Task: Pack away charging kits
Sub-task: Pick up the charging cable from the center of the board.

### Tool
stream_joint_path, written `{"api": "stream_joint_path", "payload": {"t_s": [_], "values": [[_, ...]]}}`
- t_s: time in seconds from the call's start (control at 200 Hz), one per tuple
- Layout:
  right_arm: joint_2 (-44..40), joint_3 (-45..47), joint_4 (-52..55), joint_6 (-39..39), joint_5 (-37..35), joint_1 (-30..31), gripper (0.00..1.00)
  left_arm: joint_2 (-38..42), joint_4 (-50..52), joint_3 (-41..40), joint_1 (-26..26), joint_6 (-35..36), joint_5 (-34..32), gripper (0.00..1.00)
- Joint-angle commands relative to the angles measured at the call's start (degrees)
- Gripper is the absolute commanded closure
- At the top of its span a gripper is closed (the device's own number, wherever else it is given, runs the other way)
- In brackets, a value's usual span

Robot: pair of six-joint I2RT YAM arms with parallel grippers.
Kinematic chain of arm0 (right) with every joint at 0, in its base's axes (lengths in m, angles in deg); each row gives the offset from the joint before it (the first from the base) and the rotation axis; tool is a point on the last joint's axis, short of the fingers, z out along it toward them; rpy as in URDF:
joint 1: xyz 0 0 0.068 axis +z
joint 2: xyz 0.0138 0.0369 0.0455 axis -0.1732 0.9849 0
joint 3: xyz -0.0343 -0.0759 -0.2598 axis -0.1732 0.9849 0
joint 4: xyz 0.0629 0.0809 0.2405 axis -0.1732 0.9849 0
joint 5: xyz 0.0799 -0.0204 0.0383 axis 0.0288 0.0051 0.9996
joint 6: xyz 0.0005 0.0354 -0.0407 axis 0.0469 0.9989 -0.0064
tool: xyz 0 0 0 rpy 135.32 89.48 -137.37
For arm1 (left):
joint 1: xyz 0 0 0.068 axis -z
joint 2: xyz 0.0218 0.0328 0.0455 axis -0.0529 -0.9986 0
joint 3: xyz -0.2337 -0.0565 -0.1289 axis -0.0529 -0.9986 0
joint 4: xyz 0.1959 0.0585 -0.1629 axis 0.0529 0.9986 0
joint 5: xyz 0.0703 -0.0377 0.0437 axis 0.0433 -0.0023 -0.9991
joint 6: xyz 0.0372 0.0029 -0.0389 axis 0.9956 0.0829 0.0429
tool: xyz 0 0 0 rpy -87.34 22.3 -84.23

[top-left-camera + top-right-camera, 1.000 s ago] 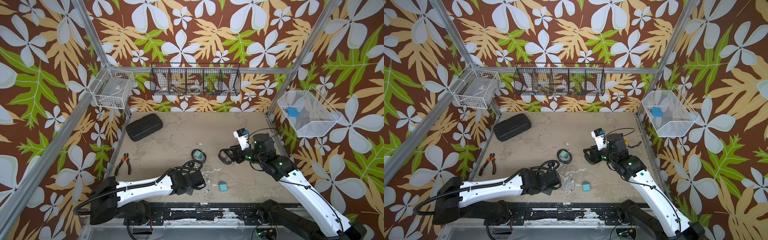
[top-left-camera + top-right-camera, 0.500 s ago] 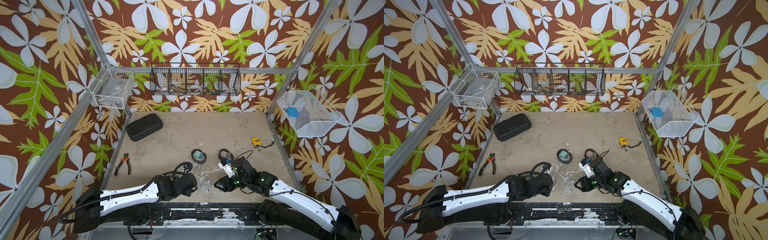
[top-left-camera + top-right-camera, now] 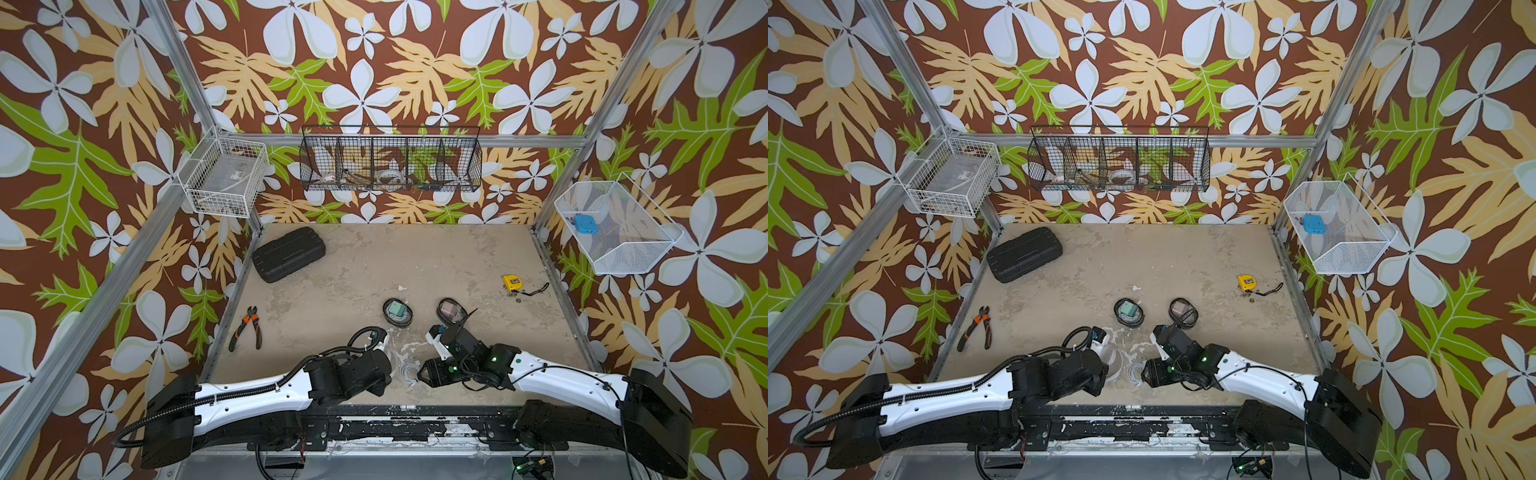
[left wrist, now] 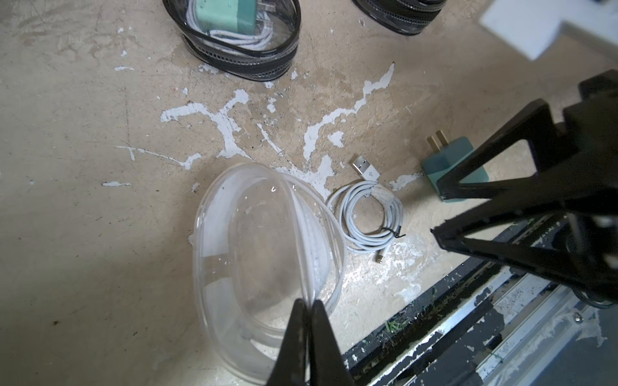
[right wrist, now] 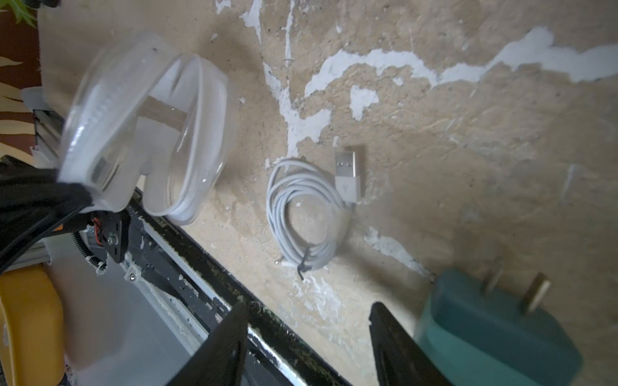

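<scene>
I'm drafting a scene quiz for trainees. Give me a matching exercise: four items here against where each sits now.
Things: 1 clear pouch; 2 teal plug; 3 mint plug; 4 loose white cable.
Places: A inside a black-rimmed pouch. B pinched in the shut left gripper. C coiled on the bare table. D prongs showing, beside the open right gripper.
Pairs: 1-B, 2-D, 3-A, 4-C.

White cable (image 5: 276, 204), teal plug (image 5: 495, 331), clear pouch (image 4: 261, 234).
</scene>
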Motion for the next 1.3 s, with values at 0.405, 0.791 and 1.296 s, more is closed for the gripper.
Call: {"api": "stream_joint_path", "payload": {"t_s": [0.405,0.791,1.296], "values": [[13.36,-3.05,-1.9,1.28,-7.59,3.67,0.72,3.16,-0.68,-0.17,0.02,1.99,-2.19,1.0],[11.02,-5.96,4.88,-0.15,-17.17,3.75,1.0,2.8,-0.38,-0.6,-0.04,1.67,-2.71,1.0],[1.92,-19.77,16.93,-5.09,-14.78,3.75,1.0,1.45,-7.68,-3.53,-0.06,1.31,-0.6,1.0]]}}
